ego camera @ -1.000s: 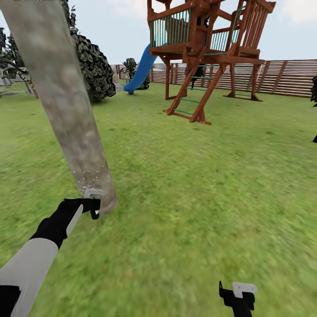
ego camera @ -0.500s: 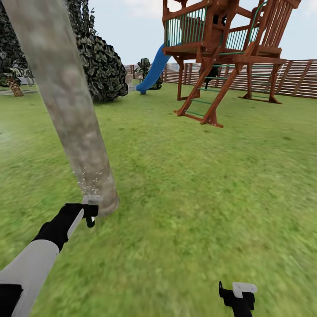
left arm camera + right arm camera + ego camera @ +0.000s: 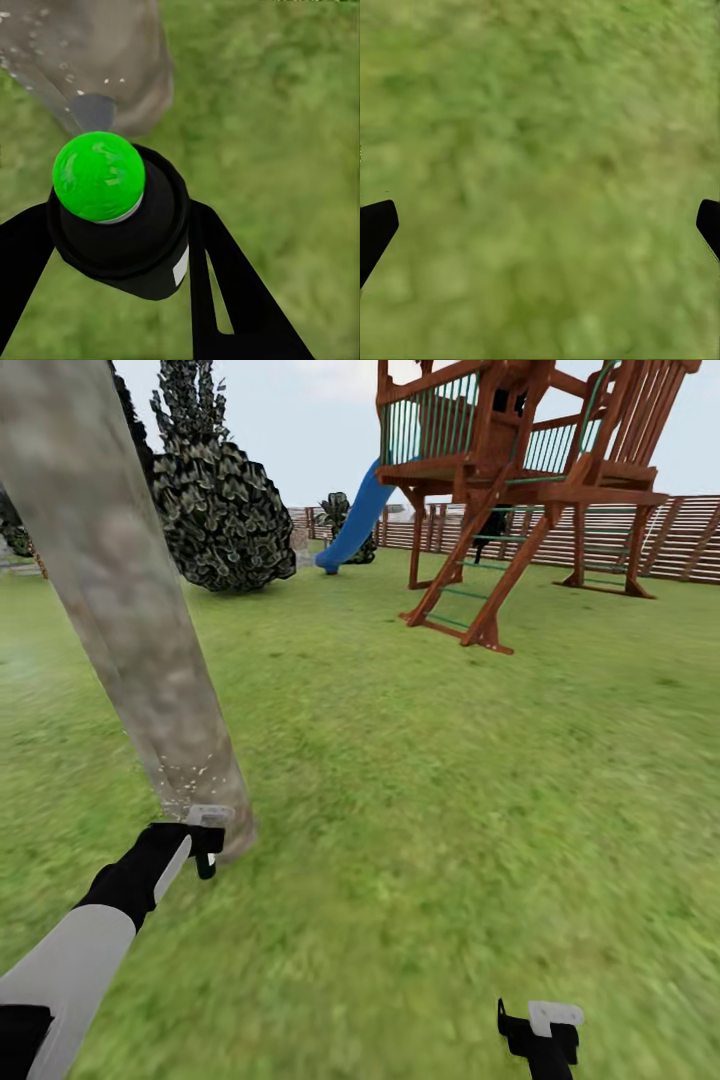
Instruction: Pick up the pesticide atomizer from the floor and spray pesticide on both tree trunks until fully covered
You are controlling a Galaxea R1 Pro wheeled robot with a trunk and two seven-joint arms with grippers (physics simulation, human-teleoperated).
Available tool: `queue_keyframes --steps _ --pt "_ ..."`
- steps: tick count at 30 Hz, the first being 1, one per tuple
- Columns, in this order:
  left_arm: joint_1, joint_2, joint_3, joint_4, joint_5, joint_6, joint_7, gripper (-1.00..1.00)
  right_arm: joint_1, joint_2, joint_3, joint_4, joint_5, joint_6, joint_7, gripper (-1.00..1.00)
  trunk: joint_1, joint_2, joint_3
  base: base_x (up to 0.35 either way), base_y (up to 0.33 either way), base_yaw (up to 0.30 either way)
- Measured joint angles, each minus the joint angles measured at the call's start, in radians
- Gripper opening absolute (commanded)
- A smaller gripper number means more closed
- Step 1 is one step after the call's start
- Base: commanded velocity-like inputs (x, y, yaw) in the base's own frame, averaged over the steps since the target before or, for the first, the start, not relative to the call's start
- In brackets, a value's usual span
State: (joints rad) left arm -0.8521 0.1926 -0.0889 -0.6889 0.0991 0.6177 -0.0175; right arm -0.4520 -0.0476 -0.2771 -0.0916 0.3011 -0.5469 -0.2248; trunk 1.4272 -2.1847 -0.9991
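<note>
While I had the left hand (image 3: 205, 838) low at the foot of the nearest tree trunk (image 3: 130, 610), its two black fingers (image 3: 225, 277) were pinched on the pesticide atomizer (image 3: 120, 217), a small dark bottle whose top showed bright green in the left wrist view. The nozzle pointed at the base of the trunk from very near, and pale specks of spray dotted the grey-tan bark (image 3: 82, 45) just above it. I judged this to be the spraying step on the first tree, with only the lowest part of the trunk speckled and the long, leaning column above it bare. The right hand (image 3: 540, 1032) hung spread and empty over the lawn (image 3: 450, 780), well apart from the trunk. A wooden playset (image 3: 520, 490) with a blue slide (image 3: 355, 520) stood far behind. My next move, as I saw it, called for raising the nozzle up the trunk and working round its sides.
</note>
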Motion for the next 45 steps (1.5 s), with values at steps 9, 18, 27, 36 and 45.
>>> queue_keyframes --steps 9,18,27,36,45 --pt "0.000 -0.003 -0.003 0.030 0.002 0.007 -0.003 -1.00 0.000 0.000 0.000 0.000 0.000 0.000 0.000 1.00 0.000 0.000 0.000 0.233 -0.201 0.271" --pt "0.018 -0.028 0.001 0.103 -0.005 0.000 -0.002 -1.00 0.000 0.000 0.000 0.000 0.000 0.000 0.000 1.00 0.000 0.000 0.000 0.225 -0.204 0.168" --pt "0.056 -0.007 0.006 0.212 -0.005 -0.081 0.003 -1.00 0.000 0.000 0.000 0.000 0.000 0.000 0.001 1.00 0.000 0.000 0.000 0.018 -0.268 0.075" --pt "0.062 -0.013 0.007 0.232 0.004 -0.177 0.009 -1.00 0.000 0.000 0.000 0.000 0.001 0.000 0.001 1.00 0.000 0.000 0.000 0.149 -0.229 0.156" --pt "0.061 -0.048 0.005 0.217 0.002 -0.181 0.009 -1.00 0.000 0.000 0.001 0.000 0.003 0.000 0.001 1.00 0.000 0.000 0.000 0.183 -0.217 0.000"
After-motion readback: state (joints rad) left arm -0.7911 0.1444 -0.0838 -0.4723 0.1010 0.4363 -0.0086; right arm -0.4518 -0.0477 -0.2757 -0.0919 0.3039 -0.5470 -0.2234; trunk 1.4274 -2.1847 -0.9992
